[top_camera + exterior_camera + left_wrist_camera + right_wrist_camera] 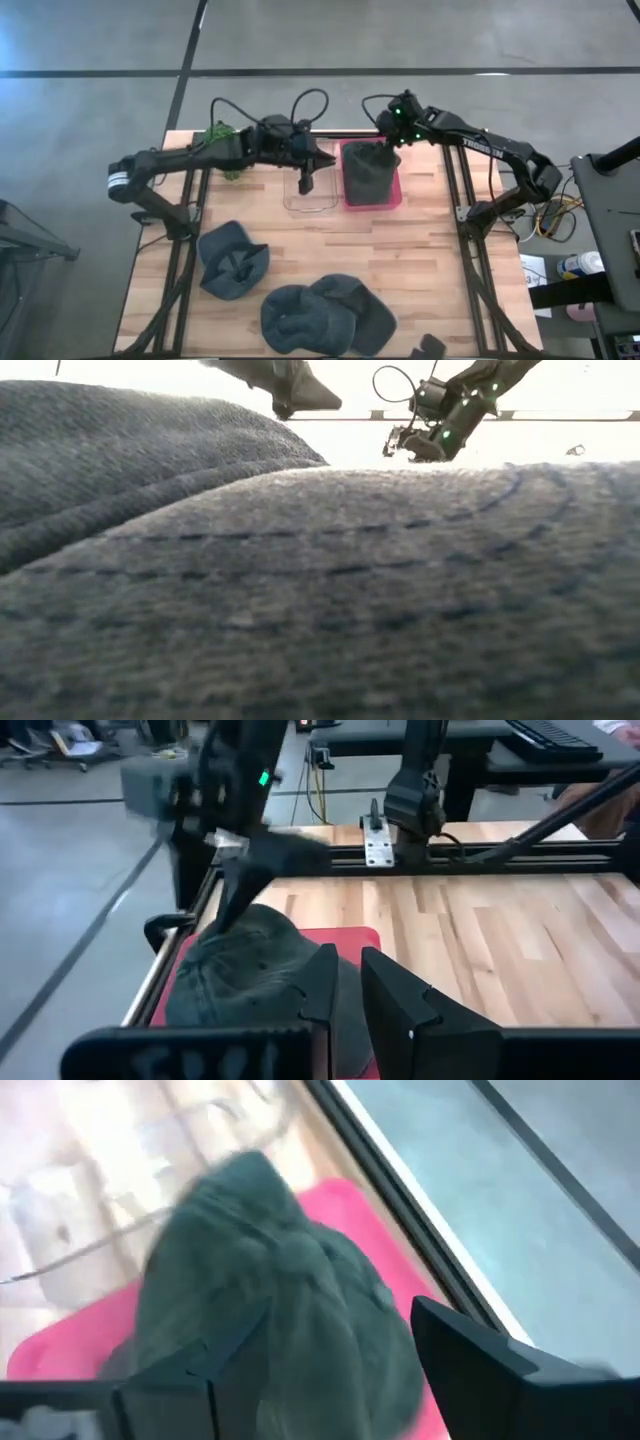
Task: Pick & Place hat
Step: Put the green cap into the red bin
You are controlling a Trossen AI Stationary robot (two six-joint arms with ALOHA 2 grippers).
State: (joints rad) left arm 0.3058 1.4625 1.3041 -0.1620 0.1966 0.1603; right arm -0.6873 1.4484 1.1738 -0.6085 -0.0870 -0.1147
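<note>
A dark grey hat sits in the pink tray at the far edge of the worktop. The right claw, fingers spread wide, hangs over the hat; its arm reads "TROSSEN". The left claw, fingers narrowly apart and holding nothing, hovers over the clear tray just beside the pink tray.
</note>
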